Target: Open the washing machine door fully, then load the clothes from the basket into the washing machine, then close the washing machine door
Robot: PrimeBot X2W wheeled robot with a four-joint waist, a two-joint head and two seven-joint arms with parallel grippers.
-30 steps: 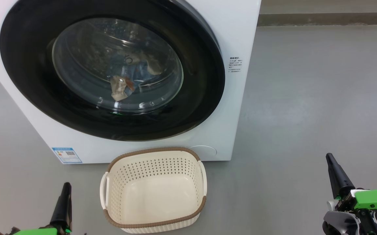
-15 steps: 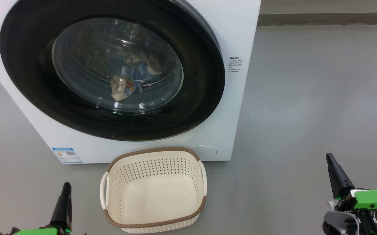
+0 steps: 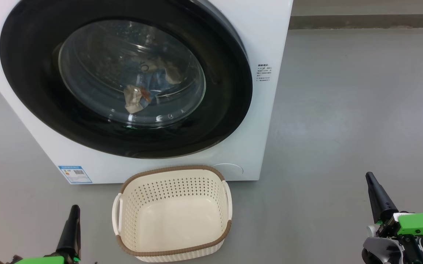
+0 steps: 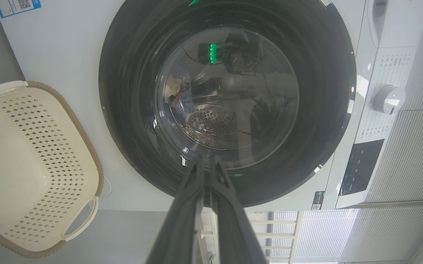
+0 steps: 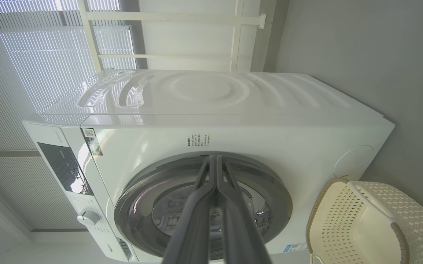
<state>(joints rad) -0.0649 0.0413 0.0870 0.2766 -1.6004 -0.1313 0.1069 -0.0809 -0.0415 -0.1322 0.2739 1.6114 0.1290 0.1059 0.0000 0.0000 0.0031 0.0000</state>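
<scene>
The washing machine door (image 3: 131,73) is seen shut, flush against the front of the washing machine (image 3: 266,40), which stands on the grey floor (image 3: 343,110). Through the bulging glass the clothes (image 3: 136,98) are made out inside the drum: a cream piece with orange-brown bits and something blue behind it. They would be judged light, soft and limp, best pinched at a bunched fold, but no grip is called for with the door closed on them.

The basket (image 3: 171,187) is set on the floor just in front of the machine's lower front edge, upright, and nothing is held in it. It is taken for light, stiff plastic that could easily be skidded on the smooth floor if nudged; its white side handles would give the surest hold.

The door itself is judged heavy and rigid, and its glossy black rim slippery. A recess at the rim's right side looks the likeliest place to hook, though this cannot be confirmed.

The left claw (image 4: 206,160) is held level in the air at about the height of the machine's door, fingers drawn together on nothing. The right claw (image 5: 215,158) is likewise pressed together and empty, well apart from the basket.
</scene>
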